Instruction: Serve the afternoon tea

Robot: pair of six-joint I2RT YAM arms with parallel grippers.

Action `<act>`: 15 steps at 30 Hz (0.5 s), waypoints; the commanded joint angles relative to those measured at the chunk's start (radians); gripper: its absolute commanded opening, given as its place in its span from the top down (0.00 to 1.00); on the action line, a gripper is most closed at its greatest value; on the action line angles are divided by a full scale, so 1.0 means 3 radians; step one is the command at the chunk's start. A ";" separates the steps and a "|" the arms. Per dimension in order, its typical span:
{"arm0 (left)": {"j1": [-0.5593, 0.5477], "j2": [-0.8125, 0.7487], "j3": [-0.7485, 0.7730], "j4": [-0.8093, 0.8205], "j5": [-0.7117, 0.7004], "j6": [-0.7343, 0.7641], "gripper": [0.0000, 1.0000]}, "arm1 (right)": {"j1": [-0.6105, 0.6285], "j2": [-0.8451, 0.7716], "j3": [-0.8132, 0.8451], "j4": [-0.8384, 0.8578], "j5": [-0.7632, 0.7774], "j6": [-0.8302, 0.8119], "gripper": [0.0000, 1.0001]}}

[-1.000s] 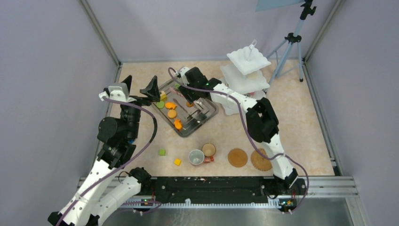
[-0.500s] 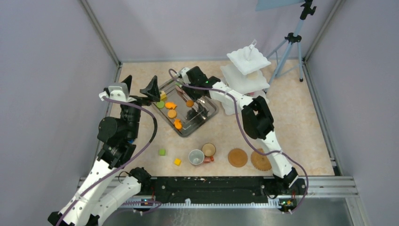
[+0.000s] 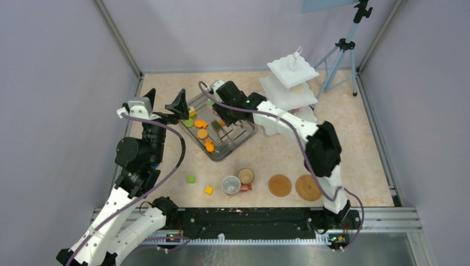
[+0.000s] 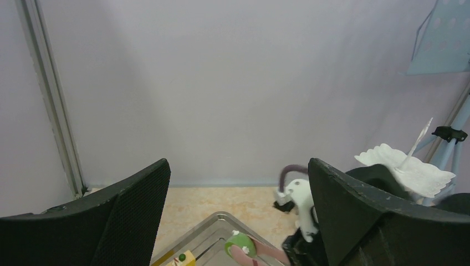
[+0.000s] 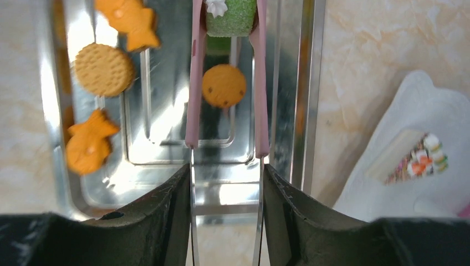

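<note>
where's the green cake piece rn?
Right wrist view, top centre: the green cake piece is pinched between the tips of the pink tongs, over the steel tray, just beyond a round cookie.

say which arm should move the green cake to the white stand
Right: the right end effector grips the pink tongs, which pinch the green cake, near the white stand. The left end effector hangs open, empty.

Tongs (image 5: 195,88) in the right gripper (image 5: 226,183) hang over the tray (image 5: 310,111); biscuits (image 5: 103,69) crowd the floor on one side of them; past the rim on the other, bare table (image 5: 360,50), then the stand (image 5: 382,122); left gripper (image 3: 164,101), jaws spread, hovers by the tray's far corner.
</note>
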 commanded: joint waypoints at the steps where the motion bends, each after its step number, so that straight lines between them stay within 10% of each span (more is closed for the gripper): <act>1: 0.0008 0.0038 -0.0009 0.0113 0.0010 0.0025 0.01 | 0.0175 -0.1254 -0.0649 0.0106 0.0212 0.0504 0.82; 15: 0.0006 0.0121 0.0013 0.0065 0.0125 -0.0068 0.01 | -0.0282 -0.3400 -0.2441 -0.0018 0.0485 0.0951 0.82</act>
